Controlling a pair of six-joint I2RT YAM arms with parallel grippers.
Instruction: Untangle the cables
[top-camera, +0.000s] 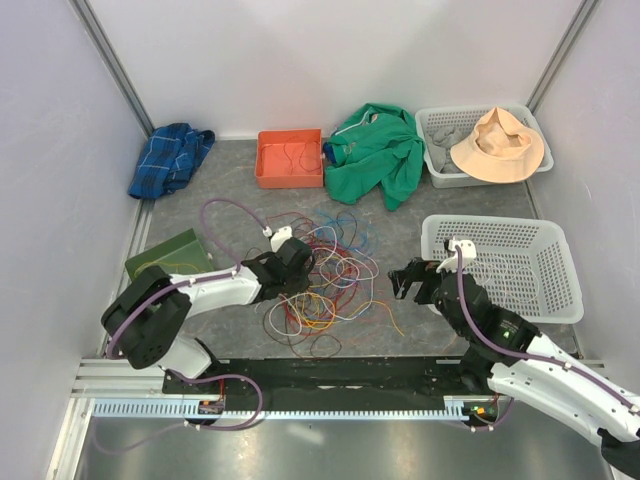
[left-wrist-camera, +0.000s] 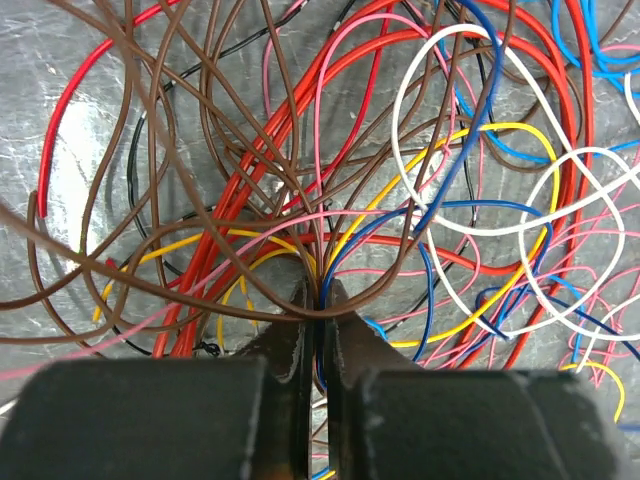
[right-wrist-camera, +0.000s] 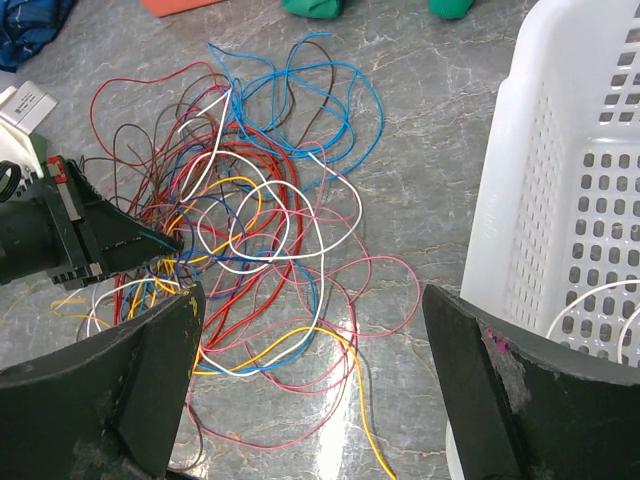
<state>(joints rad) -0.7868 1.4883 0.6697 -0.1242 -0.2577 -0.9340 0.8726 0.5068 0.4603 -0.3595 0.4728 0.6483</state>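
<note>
The cables (top-camera: 332, 275) lie in a loose tangled pile of red, brown, pink, yellow, blue and white wires on the grey table between the arms. My left gripper (top-camera: 300, 262) reaches into the pile's left side. In the left wrist view it (left-wrist-camera: 320, 296) is shut on a small bundle of cables (left-wrist-camera: 345, 90), brown, blue and yellow among them, pinched between its tips. My right gripper (top-camera: 405, 280) is open and empty, just right of the pile. In the right wrist view it (right-wrist-camera: 310, 310) hovers over the pile's right edge (right-wrist-camera: 255, 215), and the left gripper's tip (right-wrist-camera: 150, 240) shows there.
A white mesh basket (top-camera: 540, 290) stands close right of my right gripper and shows in the right wrist view (right-wrist-camera: 560, 200). At the back are an orange tray (top-camera: 290, 175), a green garment (top-camera: 380, 150), a second basket (top-camera: 440, 125) holding a hat (top-camera: 497, 145), and a blue cloth (top-camera: 170, 158). A green box (top-camera: 165, 258) is at the left.
</note>
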